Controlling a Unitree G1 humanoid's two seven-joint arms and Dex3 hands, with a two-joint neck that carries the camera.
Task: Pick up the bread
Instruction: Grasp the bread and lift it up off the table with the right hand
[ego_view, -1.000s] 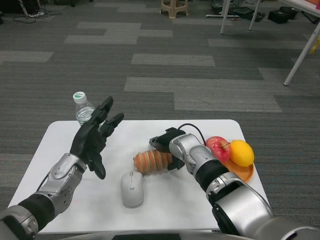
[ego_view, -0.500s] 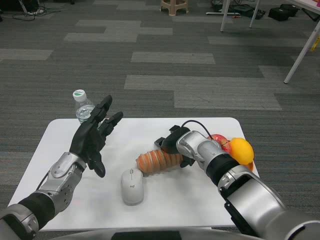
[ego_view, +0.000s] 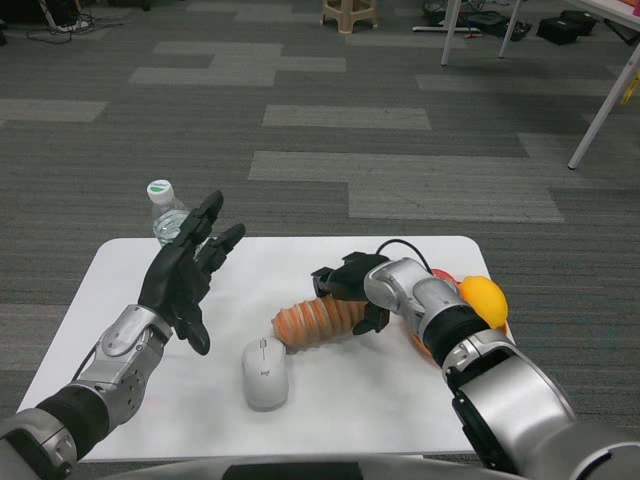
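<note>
Bread (ego_view: 318, 320) lies mid-surface, just right of and above the mouse (ego_view: 264, 373). Right hand (ego_view: 350, 290) has its fingers (ego_view: 372, 320) wrapped around the bread's right end, grasping it. Left hand (ego_view: 188, 275) is raised well left of the bread, fingers spread, holding nothing. Bottle (ego_view: 165, 219) stands behind it; fruit sits right of the bread.

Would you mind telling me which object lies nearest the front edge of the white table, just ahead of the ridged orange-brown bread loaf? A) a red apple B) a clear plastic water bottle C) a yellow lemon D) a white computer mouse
D: the white computer mouse lies on the white table directly in front of the ridged orange-brown bread loaf, closest to the front edge.
</note>
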